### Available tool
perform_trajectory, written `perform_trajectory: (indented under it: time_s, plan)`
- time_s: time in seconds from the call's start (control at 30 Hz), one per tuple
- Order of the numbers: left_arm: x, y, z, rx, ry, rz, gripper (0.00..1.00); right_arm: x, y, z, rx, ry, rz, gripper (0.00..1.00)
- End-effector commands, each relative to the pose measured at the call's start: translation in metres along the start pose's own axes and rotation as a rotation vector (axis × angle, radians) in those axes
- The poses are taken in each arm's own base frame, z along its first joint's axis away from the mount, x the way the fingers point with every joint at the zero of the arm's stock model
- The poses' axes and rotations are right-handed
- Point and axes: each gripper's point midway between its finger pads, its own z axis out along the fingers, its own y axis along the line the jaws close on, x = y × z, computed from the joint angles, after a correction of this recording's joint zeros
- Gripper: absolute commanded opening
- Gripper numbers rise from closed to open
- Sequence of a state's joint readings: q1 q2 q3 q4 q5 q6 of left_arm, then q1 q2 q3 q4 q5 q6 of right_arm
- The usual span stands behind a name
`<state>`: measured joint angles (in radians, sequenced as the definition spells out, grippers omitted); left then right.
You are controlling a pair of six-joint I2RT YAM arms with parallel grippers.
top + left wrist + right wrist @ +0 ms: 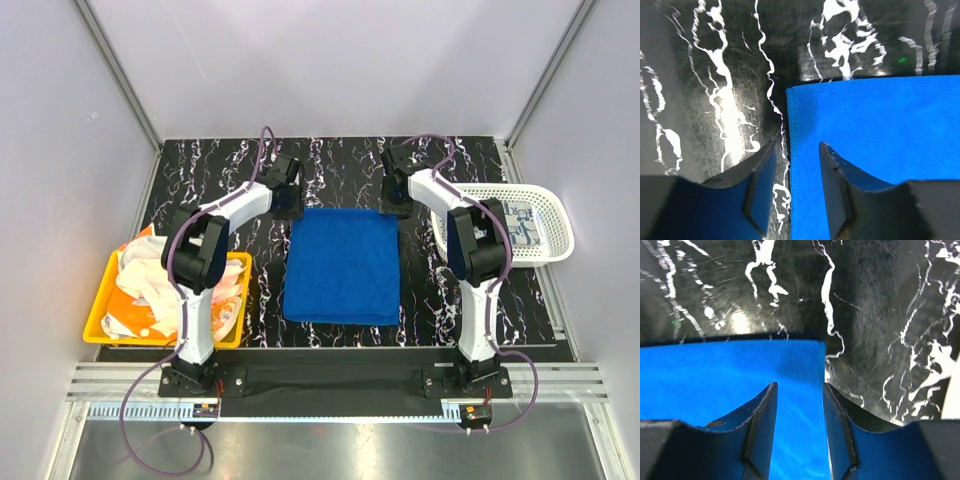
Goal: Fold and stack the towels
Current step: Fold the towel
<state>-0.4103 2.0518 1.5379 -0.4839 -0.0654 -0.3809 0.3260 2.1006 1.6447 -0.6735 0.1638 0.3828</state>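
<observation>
Hovering at the far corners of the flat royal-blue cloth towel (pixel 343 265), mid black marbled counter (pixel 200 170), my left fingers (pixel 760 190) and right fingers (pixel 762 425) stand apart, holding nothing. For an even fold, I think both must pinch equally and travel together. The yellow plastic bin (pixel 97 310) with crumpled towels (pixel 150 285) and the white perforated basket (pixel 555 215) stand aside, blocking nothing.

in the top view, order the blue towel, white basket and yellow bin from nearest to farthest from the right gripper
From the right gripper:
1. blue towel: the gripper is at its far right corner, mid-table.
2. white basket: just to the right, beside the right arm.
3. yellow bin: far left, on the other side of the towel.
</observation>
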Motion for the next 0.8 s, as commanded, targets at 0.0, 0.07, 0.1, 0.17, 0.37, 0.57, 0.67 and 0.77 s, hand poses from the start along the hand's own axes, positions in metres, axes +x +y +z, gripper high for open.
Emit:
perform_trajectory:
  time_s: [0.0,0.07,0.1,0.17,0.37,0.57,0.67,0.77]
  plan:
    - [-0.027,-0.001,-0.005,-0.006,-0.062,0.0,0.45,-0.018,-0.009,0.006,0.036,-0.035,-0.021,0.48]
    - [-0.027,-0.002,0.0,0.001,-0.064,-0.007,0.46,-0.019,-0.011,0.013,0.033,-0.034,-0.015,0.49]
    - [-0.027,-0.001,0.002,-0.003,-0.062,-0.01,0.46,-0.019,-0.012,0.015,0.034,-0.032,-0.012,0.49]
    - [-0.023,-0.001,0.009,-0.002,-0.05,-0.014,0.46,-0.019,-0.013,0.018,0.032,-0.034,-0.016,0.49]
    - [-0.013,0.004,0.023,-0.015,-0.034,-0.041,0.46,-0.022,-0.013,0.027,0.024,-0.044,-0.026,0.49]
    - [-0.013,0.003,0.023,0.016,-0.054,-0.085,0.46,-0.03,-0.003,0.027,-0.041,-0.089,-0.035,0.48]
    - [-0.016,0.006,0.024,0.016,-0.064,-0.104,0.46,-0.034,-0.001,0.028,-0.054,-0.105,-0.039,0.48]
    - [-0.02,0.009,0.025,0.03,-0.069,-0.12,0.47,-0.037,-0.001,0.031,-0.061,-0.108,-0.044,0.48]
